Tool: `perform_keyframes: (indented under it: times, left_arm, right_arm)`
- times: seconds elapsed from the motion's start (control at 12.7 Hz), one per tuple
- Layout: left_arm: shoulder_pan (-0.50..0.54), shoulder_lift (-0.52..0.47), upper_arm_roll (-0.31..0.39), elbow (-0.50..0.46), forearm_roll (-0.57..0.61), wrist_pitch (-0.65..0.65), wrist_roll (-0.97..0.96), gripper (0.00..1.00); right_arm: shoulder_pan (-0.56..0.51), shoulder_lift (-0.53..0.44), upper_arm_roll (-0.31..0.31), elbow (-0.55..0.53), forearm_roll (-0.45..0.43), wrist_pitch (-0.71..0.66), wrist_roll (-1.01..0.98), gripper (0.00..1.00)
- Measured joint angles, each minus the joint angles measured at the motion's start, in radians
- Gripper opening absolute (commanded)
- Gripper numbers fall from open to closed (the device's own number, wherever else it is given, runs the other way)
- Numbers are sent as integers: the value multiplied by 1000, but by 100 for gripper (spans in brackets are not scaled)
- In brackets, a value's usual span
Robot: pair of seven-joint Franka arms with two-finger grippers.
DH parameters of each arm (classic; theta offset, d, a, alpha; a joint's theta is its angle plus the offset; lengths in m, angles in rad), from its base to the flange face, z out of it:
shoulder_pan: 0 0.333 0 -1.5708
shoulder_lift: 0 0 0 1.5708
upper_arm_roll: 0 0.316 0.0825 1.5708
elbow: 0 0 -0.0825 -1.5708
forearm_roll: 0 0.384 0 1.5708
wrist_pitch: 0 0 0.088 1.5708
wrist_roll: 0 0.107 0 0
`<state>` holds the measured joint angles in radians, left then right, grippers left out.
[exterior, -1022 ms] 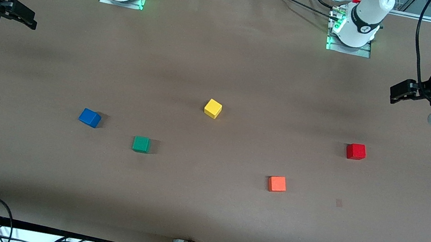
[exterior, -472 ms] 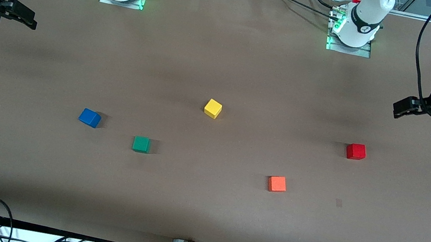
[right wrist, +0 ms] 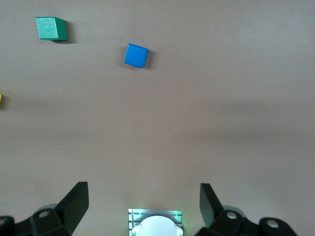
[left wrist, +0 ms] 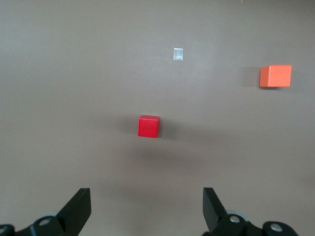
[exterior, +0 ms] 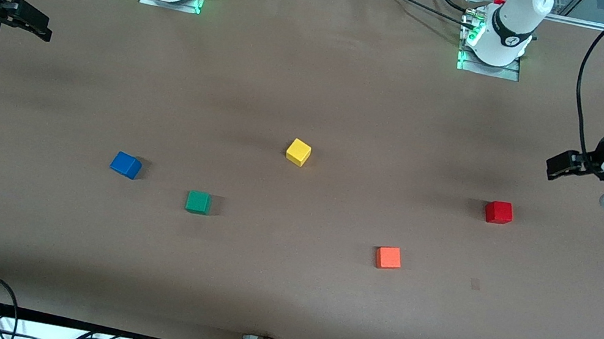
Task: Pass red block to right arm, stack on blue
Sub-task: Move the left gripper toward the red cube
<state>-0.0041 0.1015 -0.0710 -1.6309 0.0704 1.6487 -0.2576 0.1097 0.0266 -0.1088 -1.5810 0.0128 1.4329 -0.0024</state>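
Observation:
The red block [exterior: 498,212] [left wrist: 148,126] lies on the brown table toward the left arm's end. My left gripper [exterior: 555,167] [left wrist: 146,197] hangs in the air over bare table beside it, open and empty, apart from the block. The blue cube [exterior: 125,165] [right wrist: 136,55] rests toward the right arm's end. My right gripper [exterior: 41,29] [right wrist: 143,192] waits at that end's edge of the table, open, with nothing between its fingers.
A green cube [exterior: 198,201] [right wrist: 51,28] sits beside the blue one. A yellow cube [exterior: 298,151] is mid-table. An orange cube [exterior: 389,257] [left wrist: 275,76] lies nearer the front camera than the red block. A small pale patch [exterior: 475,284] marks the table.
My left gripper has come down and closer to the red block, staying open. The right arm and all cubes have not moved.

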Motion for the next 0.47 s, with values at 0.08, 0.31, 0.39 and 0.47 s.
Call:
perform_keyframes:
  times: [0.08, 0.31, 0.39, 0.47]
  left_arm:
    - [1, 10, 1, 9, 0, 0, 1, 100]
    - [11, 15, 5, 19, 0, -1, 121, 100]
    - [24, 18, 5, 19, 0, -2, 185, 100]
    - [43, 27, 6, 19, 0, -3, 247, 100]
  right_arm:
    - [0, 0, 0, 0, 0, 0, 0, 100]
    - [0, 0, 0, 0, 0, 0, 0, 100]
    - [0, 0, 0, 0, 0, 0, 0, 100]
    - [0, 0, 0, 0, 0, 0, 0, 100]
